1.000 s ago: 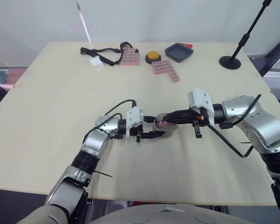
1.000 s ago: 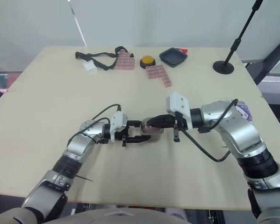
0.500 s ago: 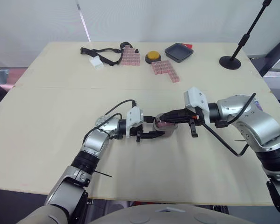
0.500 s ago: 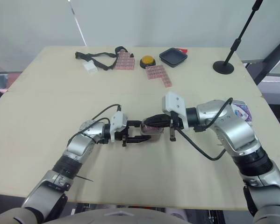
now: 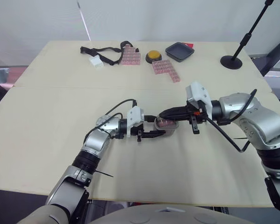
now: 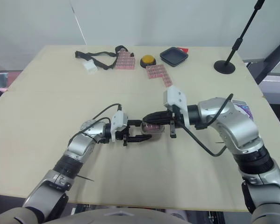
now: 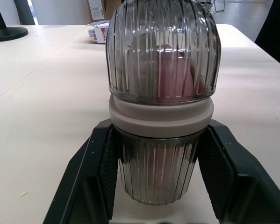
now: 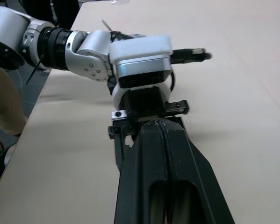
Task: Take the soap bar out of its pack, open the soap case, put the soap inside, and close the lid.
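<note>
At the middle of the counter (image 5: 46,116) the soap case (image 5: 166,124) is sitting between the two grippers. It is ribbed smoky-clear plastic with a beige band (image 7: 161,112) round it. Pink soap (image 7: 170,77) is showing through the ribs, so the bar is inside the case. The two ribbed halves are meeting at the band with no gap showing in the left wrist view; cannot tell if the lid is fully latched.

The left gripper (image 5: 159,127) is coming in from the robot's left. Its jaws are clamped on the narrower half of the case, with one finger (image 7: 90,172) on each side touching the plastic. The right gripper (image 5: 162,113) is reaching in from the robot's right with its jaws pressed together. Its tip is sitting at the far upper edge of the case; cannot tell if it is touching.

Along the far side of the counter, well apart from the case:
- a black strap (image 5: 102,52) with a small white block (image 5: 96,62) beside it
- two pink blister packs (image 5: 130,57) (image 5: 166,70) with a yellow button (image 5: 153,56) between them
- a dark tray (image 5: 179,51)
- a black stand base (image 5: 231,61) at the far right

A small printed box (image 6: 242,111) is lying near the right edge, partly hidden behind the right arm.
</note>
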You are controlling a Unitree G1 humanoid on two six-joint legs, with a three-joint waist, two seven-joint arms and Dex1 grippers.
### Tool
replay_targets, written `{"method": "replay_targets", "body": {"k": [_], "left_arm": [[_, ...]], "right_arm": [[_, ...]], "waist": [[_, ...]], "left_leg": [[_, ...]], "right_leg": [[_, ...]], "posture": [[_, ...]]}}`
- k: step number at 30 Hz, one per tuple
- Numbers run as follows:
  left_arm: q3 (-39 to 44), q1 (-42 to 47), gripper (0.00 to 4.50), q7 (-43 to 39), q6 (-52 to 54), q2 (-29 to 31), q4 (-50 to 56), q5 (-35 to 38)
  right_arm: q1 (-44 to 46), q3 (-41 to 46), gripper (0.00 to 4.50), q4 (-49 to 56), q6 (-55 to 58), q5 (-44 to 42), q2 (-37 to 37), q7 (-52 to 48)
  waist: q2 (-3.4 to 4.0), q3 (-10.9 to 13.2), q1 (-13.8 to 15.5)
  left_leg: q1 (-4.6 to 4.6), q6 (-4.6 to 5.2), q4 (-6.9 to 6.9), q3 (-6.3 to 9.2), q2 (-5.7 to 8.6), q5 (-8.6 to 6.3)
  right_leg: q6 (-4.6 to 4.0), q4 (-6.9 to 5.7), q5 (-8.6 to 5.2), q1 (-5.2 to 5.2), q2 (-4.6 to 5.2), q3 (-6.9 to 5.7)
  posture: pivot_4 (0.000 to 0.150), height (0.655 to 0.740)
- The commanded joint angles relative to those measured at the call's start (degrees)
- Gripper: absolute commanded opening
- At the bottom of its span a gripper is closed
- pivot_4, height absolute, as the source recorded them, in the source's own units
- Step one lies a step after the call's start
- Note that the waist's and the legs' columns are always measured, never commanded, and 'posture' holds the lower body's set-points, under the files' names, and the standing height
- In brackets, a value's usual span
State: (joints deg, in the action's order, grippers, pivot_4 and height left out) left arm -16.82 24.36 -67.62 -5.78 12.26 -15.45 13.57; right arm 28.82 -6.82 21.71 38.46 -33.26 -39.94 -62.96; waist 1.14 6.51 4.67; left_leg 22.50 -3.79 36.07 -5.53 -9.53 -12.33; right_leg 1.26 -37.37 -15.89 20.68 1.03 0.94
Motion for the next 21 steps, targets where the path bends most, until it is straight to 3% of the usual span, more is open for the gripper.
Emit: {"method": "replay_targets", "body": {"k": [1,14,21], "left_arm": [[0.69,0.99,1.93,-0.07,-0.89,0.03,1.93,0.83],[0.48,0.48,1.93,-0.10,-0.99,0.12,2.20,0.70],[0.42,0.23,1.93,0.06,-1.14,0.26,2.40,0.52]], "right_arm": [[0.03,3.72,0.03,0.06,-0.84,-0.95,-2.24,-0.61],[-7.27,5.55,0.03,-5.04,-7.02,3.06,-10.67,-5.84],[-8.75,4.59,0.03,-3.98,-7.57,3.25,-10.44,-6.37]], "waist": [[0.00,0.00,-0.01],[-0.01,0.01,0.06],[-0.01,0.01,-0.14]], "left_leg": [[0.00,0.00,0.00,0.00,0.00,0.00],[0.01,-0.01,-0.03,0.00,0.01,-0.01],[-0.01,0.00,-0.03,0.01,0.00,-0.01]], "right_leg": [[0.00,0.00,0.00,0.00,0.00,0.00],[0.00,0.08,0.00,-0.01,0.00,-0.01],[0.00,0.09,0.00,-0.01,0.00,-0.01]], "posture": [[0.150,0.7400],[0.150,0.7400],[0.150,0.7400]]}}
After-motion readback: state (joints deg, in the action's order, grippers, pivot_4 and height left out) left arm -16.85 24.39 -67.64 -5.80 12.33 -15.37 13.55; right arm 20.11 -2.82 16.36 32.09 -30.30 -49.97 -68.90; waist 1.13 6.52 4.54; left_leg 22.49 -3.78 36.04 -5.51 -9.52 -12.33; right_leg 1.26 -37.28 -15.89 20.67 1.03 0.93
